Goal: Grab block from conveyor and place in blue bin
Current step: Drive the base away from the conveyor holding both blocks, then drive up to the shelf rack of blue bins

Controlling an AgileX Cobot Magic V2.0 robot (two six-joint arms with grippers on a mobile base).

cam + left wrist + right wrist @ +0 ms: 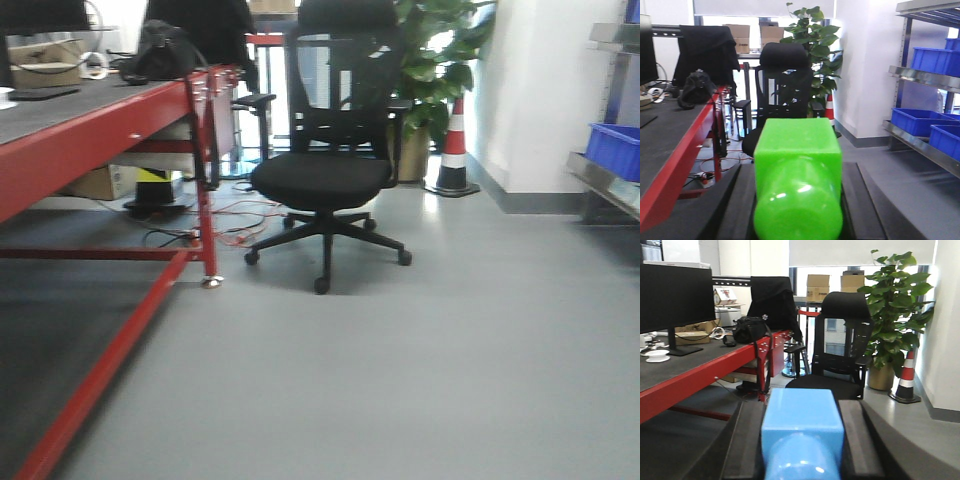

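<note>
A bright green block [796, 150] fills the left wrist view, and my left gripper [798, 167] is shut on it between its dark fingers [732, 205]. In the right wrist view a light blue block [801, 415] sits clamped in my right gripper [802, 405], with black fingers [856, 440] on both sides. A blue bin [612, 150] stands on a metal shelf at the far right of the front view. Several blue bins [917, 120] line the shelf rack on the right of the left wrist view. The conveyor is out of view. Neither arm shows in the front view.
A red-framed table [110, 130] with a dark top runs along the left, carrying a black bag [160, 52] and a monitor [675, 297]. A black office chair [325, 170] stands ahead on the grey floor. A potted plant [435, 70] and a striped cone [455, 150] stand by the white wall.
</note>
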